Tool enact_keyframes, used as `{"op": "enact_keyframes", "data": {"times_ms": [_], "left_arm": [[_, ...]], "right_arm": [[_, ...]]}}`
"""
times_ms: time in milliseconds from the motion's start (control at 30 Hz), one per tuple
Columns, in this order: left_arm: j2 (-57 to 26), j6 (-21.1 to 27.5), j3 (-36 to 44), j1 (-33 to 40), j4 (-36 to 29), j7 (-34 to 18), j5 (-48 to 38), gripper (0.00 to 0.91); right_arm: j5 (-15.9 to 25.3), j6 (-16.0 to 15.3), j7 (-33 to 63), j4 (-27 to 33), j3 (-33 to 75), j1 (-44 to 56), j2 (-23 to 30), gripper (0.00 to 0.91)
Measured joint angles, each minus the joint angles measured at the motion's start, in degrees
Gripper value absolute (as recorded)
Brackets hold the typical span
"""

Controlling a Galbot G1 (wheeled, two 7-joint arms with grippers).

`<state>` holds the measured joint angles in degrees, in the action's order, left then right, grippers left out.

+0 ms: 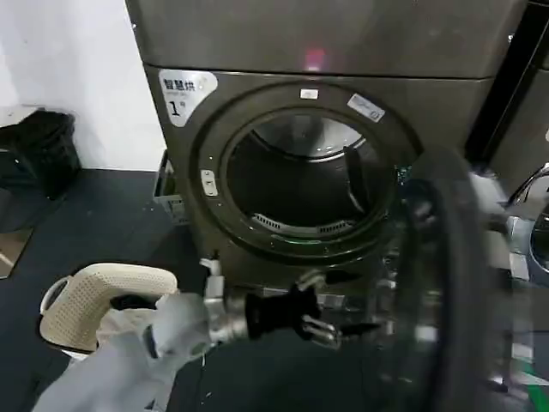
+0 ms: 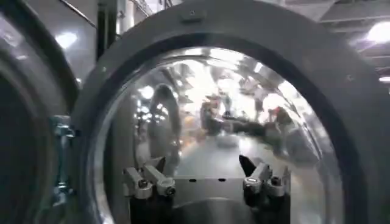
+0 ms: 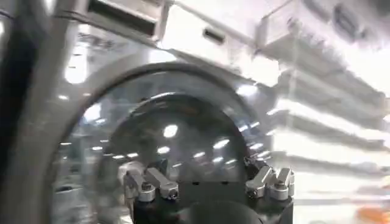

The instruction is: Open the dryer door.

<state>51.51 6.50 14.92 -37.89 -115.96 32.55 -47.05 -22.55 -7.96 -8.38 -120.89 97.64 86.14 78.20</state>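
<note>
Though the door already stands swung out to the right of the drum opening, you have the left gripper hanging low in front of the machine, just left of the door's inner face. Start from the left of the head view: a cream basket sits on the dark floor, and the left arm runs from beside it toward the door. The fingers are spread wide and hold nothing — they point at the door's lower part, close to it; contact cannot be told. In the left wrist view the gripper faces the door's grey inner ring and domed glass head on, jaws apart. Further right, the door is seen nearly edge-on, its rim dark and its glass bulging toward the drum. The right gripper shows in its own wrist view, also wide and empty, facing the closed round door of another machine.
</note>
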Motion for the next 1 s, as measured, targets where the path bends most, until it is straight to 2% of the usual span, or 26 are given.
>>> {"op": "enact_keyframes", "data": {"times_ms": [233, 433, 667, 1000], "left_arm": [[3.7, -1.2, 9.0, 6.9, 3.9, -1.6, 0.3, 0.907], [8.8, -2.4, 14.4, 11.6, 9.5, -3.3, 0.6, 0.907], [15.0, -3.5, 17.8, 15.6, 15.6, -5.4, 1.8, 0.907], [23.0, -5.1, 19.8, 18.3, 23.2, -8.5, 4.2, 0.907]], "right_arm": [[0.4, -2.6, 3.1, 2.6, 10.5, 1.1, -3.0, 0.907], [0.8, -3.4, 3.6, 4.5, 17.3, 2.5, -5.0, 0.907], [-0.9, -5.6, 4.1, 5.2, 23.1, 3.9, -6.6, 0.907], [-1.3, -6.2, 4.1, 4.8, 27.9, 5.3, -6.5, 0.907]]}}
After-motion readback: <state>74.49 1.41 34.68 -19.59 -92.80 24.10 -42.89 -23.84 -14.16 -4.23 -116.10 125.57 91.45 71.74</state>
